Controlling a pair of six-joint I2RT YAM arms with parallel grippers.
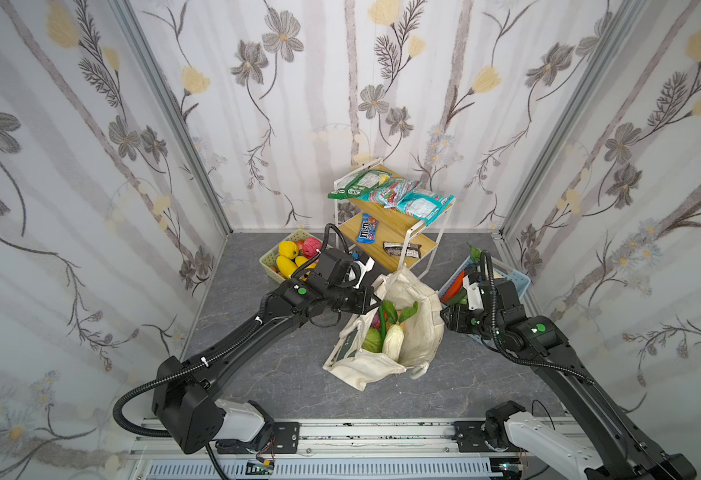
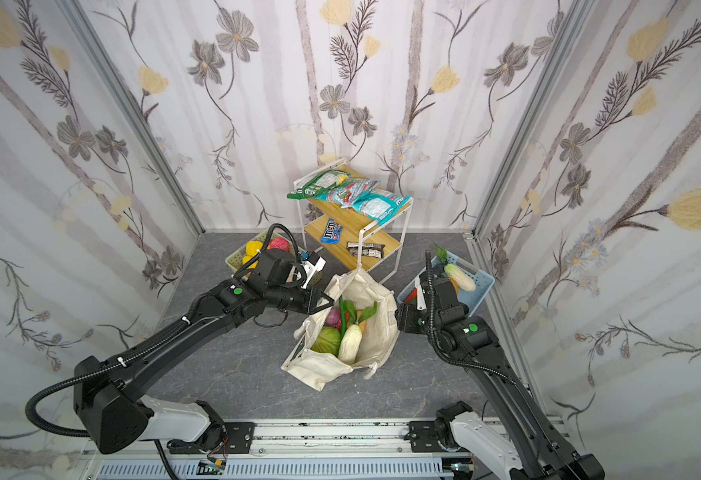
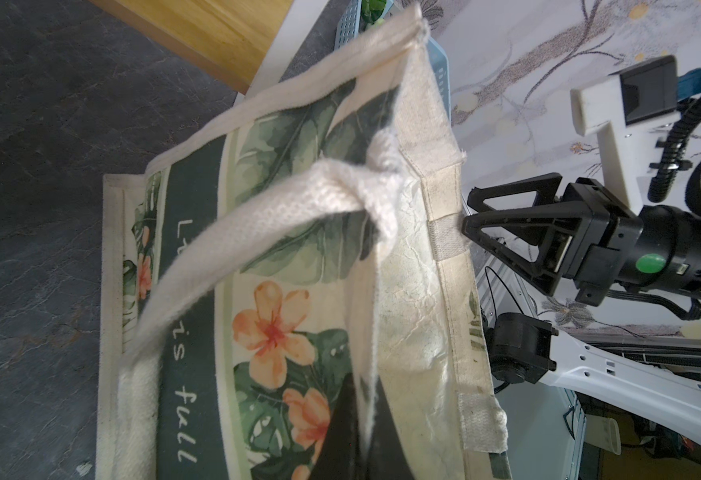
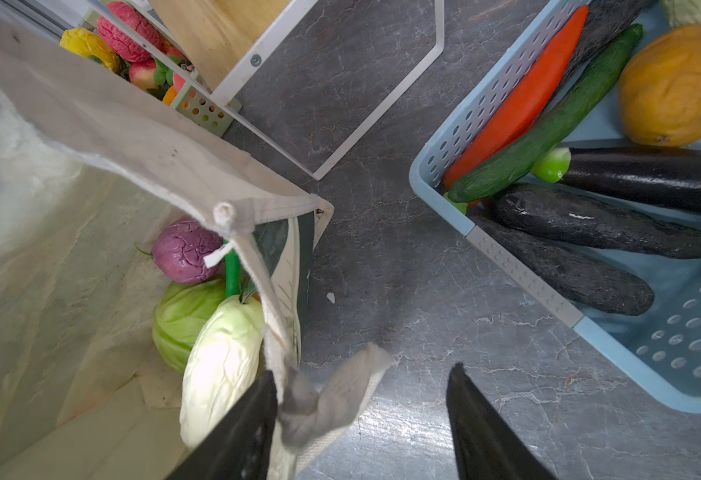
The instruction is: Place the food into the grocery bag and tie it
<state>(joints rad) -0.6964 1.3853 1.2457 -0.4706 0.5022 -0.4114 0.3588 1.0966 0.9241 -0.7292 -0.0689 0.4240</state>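
Grocery bag (image 1: 423, 328) stood open on the table just in front of the shelf rack (image 1: 386, 232), holding a green cabbage (image 2: 326, 338) and other food. The left gripper (image 2: 322, 301) was clenched on one edge of the bag's mouth, evidently to keep the soft canvas upright and spread. At the opposite edge the right gripper (image 4: 363, 374) grasped nothing. Its jaws stood well apart around a loose handle strap (image 4: 332, 395) lying against one finger, probably readied for tying.
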